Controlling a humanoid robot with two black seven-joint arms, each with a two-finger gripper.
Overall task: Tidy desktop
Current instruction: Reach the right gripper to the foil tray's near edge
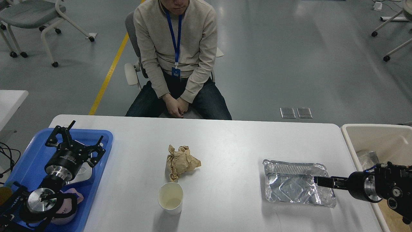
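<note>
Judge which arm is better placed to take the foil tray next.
Right. Its tool is at the foil tray's right edge; the left tool hangs over the blue tray, far across the desktop.
</note>
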